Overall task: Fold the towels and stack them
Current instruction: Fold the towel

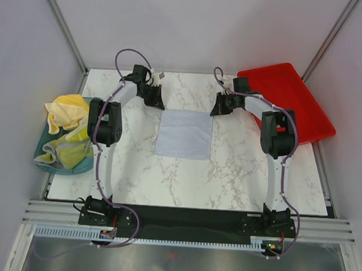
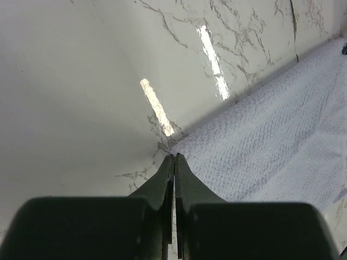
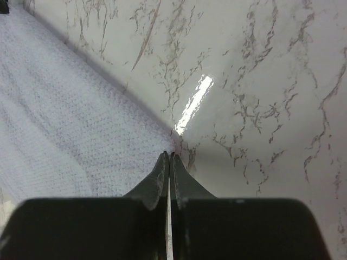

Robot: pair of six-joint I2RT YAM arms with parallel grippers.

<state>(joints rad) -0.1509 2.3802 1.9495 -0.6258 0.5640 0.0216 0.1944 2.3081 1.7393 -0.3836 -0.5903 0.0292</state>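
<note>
Marble-look bench (image 1: 227,181) carried everything. The red tray (image 1: 306,106) sat at the far right corner with nothing on it that I could see, so no stack was started. At the left edge was the teal tub (image 1: 45,142), holding a yellow towel (image 1: 69,110) and a yellow-green and grey towel (image 1: 69,148), both bunched up and unfolded.

The grey-blue towel (image 1: 184,134) lay spread flat in one layer at the bench's centre, between the two arms, with no fold in it yet.

The left end effector (image 2: 174,158) was down at that towel's far left corner with its fingers pressed together. The right end effector (image 3: 169,156) did the same at the far right corner. In both wrist views the tips met right at the cloth's corner, but I could not tell whether any fabric was actually pinched.

My read was that the task was very early: first towel laid out and a first fold about to begin. Zero towels were folded or stacked, and the two in the tub were untouched.
</note>
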